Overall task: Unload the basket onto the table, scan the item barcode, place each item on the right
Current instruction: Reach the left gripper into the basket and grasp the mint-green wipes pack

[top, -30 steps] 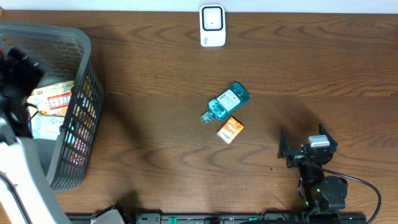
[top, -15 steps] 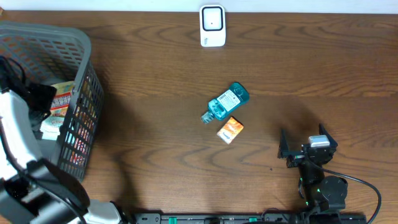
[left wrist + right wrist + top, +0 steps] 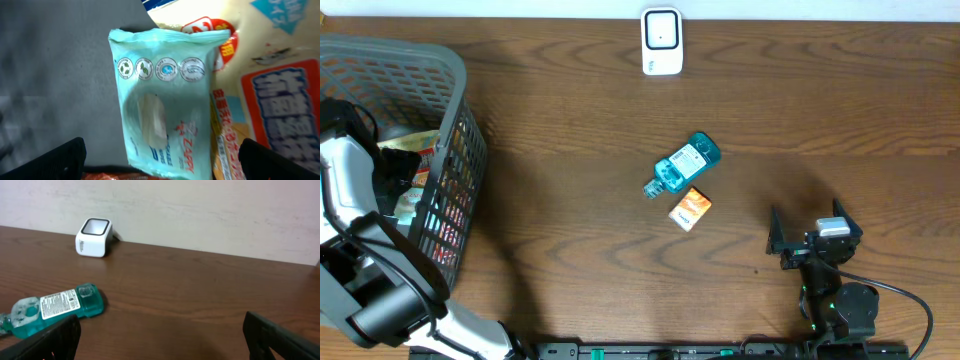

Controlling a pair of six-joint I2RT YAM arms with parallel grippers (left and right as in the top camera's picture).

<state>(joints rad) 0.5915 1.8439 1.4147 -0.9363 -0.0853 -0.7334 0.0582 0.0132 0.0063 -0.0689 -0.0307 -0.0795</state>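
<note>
My left arm (image 3: pixel 345 185) reaches down into the grey basket (image 3: pixel 440 70) at the table's left edge. In the left wrist view my left gripper (image 3: pixel 167 164) is open. A mint-green wipes packet (image 3: pixel 162 95) lies just ahead, between the two black fingertips, ungripped. Orange and yellow snack packs (image 3: pixel 280 100) lie beside it. The white barcode scanner (image 3: pixel 661 41) stands at the back centre, also visible in the right wrist view (image 3: pixel 93 237). My right gripper (image 3: pixel 807 224) rests open and empty at the front right, with its jaws (image 3: pixel 167 340) over bare wood.
A teal mouthwash bottle (image 3: pixel 683 165) lies on its side mid-table, seen too by the right wrist camera (image 3: pixel 52 307). A small orange box (image 3: pixel 690 208) sits just in front of it. The basket's mesh walls enclose the left gripper.
The left arm has swung forward and dropped deeper into the basket. The right arm, bottle and box have not moved.
</note>
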